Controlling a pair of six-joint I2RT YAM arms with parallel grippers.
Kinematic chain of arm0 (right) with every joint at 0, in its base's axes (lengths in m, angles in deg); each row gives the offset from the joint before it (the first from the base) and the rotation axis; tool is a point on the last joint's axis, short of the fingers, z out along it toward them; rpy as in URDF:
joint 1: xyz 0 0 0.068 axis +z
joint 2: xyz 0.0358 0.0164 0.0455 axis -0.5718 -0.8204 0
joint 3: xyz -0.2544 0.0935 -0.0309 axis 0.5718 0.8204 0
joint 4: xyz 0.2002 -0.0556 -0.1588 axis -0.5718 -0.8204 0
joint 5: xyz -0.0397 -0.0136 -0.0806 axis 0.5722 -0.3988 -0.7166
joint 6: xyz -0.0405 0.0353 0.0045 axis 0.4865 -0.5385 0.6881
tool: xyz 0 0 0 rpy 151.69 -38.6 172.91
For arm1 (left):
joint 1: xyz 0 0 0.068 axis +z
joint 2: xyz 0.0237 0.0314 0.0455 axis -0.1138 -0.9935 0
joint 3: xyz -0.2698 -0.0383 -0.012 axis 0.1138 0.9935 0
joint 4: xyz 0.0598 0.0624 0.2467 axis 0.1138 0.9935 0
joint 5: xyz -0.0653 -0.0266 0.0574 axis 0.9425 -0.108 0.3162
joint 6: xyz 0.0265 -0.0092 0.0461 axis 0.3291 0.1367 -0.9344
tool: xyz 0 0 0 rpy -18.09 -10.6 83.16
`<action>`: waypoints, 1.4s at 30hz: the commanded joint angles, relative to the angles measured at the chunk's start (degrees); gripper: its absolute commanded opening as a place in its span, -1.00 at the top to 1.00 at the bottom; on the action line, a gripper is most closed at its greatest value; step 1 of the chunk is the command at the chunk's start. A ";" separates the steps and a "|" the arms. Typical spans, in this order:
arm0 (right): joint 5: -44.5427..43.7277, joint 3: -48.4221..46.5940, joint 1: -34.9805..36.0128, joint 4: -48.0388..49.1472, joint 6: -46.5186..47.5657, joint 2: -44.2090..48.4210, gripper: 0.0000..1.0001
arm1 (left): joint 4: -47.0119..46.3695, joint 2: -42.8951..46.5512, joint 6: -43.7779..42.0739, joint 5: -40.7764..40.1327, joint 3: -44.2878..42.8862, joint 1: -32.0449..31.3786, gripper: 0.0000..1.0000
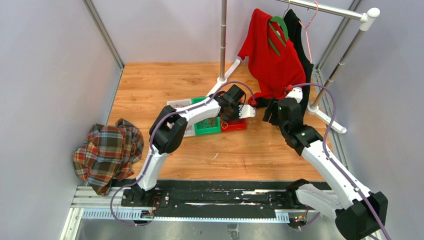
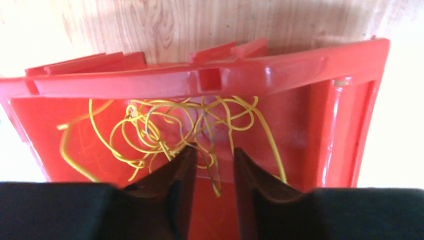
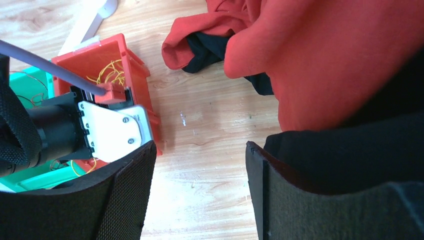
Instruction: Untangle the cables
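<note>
My left gripper [image 2: 215, 150] hangs over the red bin [image 2: 220, 80] with its jaws parted only a narrow way. A strand or two of the cables [image 2: 165, 130] runs down through that gap, and I cannot tell whether either pad touches them. The yellow tangle lies on the red bin's floor, bunched toward its far wall. Its lower loops pass behind my dark fingers [image 2: 175, 175], so their ends are hidden from me. My fingers also cover the red bin's near wall, and its left corner is lost in glare. From above, my left wrist sits over most of the red bin, so the cables barely show there. In the green bin [image 3: 30, 177], touching the red bin's left side, I make out a thin reddish strand, too fine to follow. My right gripper [image 3: 200, 147] hovers to the right of the red bin, jaws spread wide with only bare wooden table [image 3: 210, 125] between them. A red garment [image 3: 325, 60] and a black one [image 3: 350, 165] hang just right of it, and the black cloth drapes against the right finger. Between the red bin's right wall and those clothes lies an open strip of wood. Well left of the red bin, a plaid shirt [image 1: 107, 150] lies heaped at the table's edge.
</note>
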 commanded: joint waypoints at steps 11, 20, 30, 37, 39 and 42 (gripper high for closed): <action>4.52 0.39 -3.94 -0.66 -1.94 5.55 -0.36 | 18.80 14.53 6.98 12.59 -9.17 1.77 -0.96; 5.18 0.26 -3.98 -0.91 0.24 4.83 -0.42 | 29.58 23.28 17.22 12.90 -22.25 1.82 -0.96; 7.52 1.23 -3.95 -1.09 1.73 3.53 -0.43 | 30.30 39.48 24.06 10.35 -10.63 12.25 -0.96; 7.93 3.55 -3.77 -1.19 0.91 2.77 -0.44 | 26.07 50.46 23.79 12.92 6.27 24.18 -0.96; 6.98 5.14 -3.77 -0.87 0.79 2.87 -0.44 | 21.21 56.72 23.63 14.57 14.90 27.66 -0.96; 0.88 8.49 -2.75 1.03 2.10 4.98 -0.44 | 12.58 64.52 23.64 17.40 27.46 34.36 -0.96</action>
